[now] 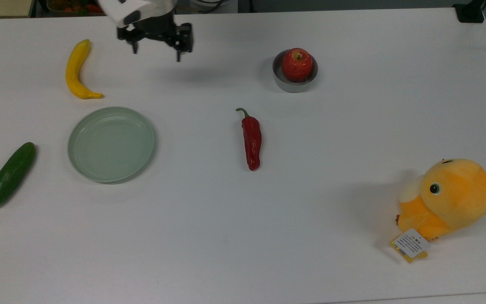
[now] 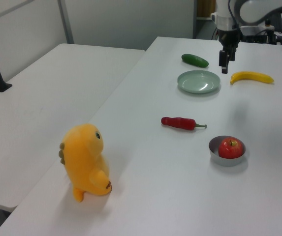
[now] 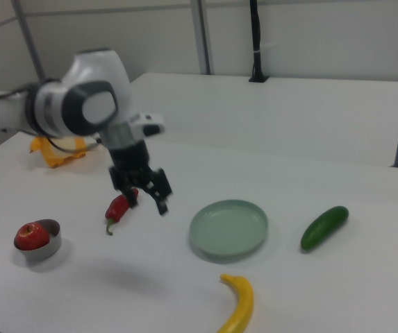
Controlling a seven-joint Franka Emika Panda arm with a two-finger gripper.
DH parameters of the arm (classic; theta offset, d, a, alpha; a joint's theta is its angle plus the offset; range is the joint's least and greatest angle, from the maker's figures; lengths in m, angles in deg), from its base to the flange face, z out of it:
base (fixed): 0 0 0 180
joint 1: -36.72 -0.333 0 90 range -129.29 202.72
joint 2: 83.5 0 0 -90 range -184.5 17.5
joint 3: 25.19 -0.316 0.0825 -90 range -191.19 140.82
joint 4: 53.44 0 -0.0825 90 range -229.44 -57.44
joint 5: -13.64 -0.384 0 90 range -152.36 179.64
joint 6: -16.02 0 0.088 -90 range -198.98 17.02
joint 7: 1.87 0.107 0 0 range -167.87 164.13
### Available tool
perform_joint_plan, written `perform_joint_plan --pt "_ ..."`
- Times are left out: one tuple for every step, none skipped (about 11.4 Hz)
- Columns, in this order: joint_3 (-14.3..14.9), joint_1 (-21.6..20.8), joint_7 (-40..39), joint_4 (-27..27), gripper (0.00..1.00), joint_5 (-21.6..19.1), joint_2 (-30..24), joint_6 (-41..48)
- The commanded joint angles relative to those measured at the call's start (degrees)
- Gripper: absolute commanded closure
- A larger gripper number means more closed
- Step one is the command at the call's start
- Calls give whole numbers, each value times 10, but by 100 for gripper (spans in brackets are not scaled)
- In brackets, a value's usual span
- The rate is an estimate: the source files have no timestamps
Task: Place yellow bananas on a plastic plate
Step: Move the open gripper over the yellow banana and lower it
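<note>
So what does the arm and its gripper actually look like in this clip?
The arm is a white, rounded shell with dark grey joint sections and a round grey cap on one joint. A white wrist segment leads into a black gripper with two slim black fingers on a boxy black body. No markings are legible.

No legible text. White tag (image 1: 410,242) on orange plush toy (image 1: 449,197) carries printed lines, too small to read. No other labels, brands or numbers seen.
</note>
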Motion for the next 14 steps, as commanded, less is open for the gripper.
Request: perform_joint_plan --pt "29 33 -13 -79 0 61 -17 -60" --pt "44 42 -30 -87 0 74 -17 -59" --pt "70 52 -58 -89 0 80 -17 -60" --pt "94 55 -84 -89 0 80 -13 -68" --pt "119 56 -103 -90 0 80 -10 -90" --pt "138 55 -123 -90 0 80 -1 -102" --pt "149 56 -151 -89 0 80 7 -112" --pt "163 61 -173 -90 0 80 15 -125" --pt "165 67 -183 -89 0 80 27 -139" --pt "165 73 -183 -89 0 79 41 -156" --pt "165 73 -183 -89 0 78 51 -171" --pt "165 74 -183 -89 0 77 61 -176" --pt "165 74 -183 -89 0 76 69 -184" --pt "164 74 -183 -89 0 73 76 -197"
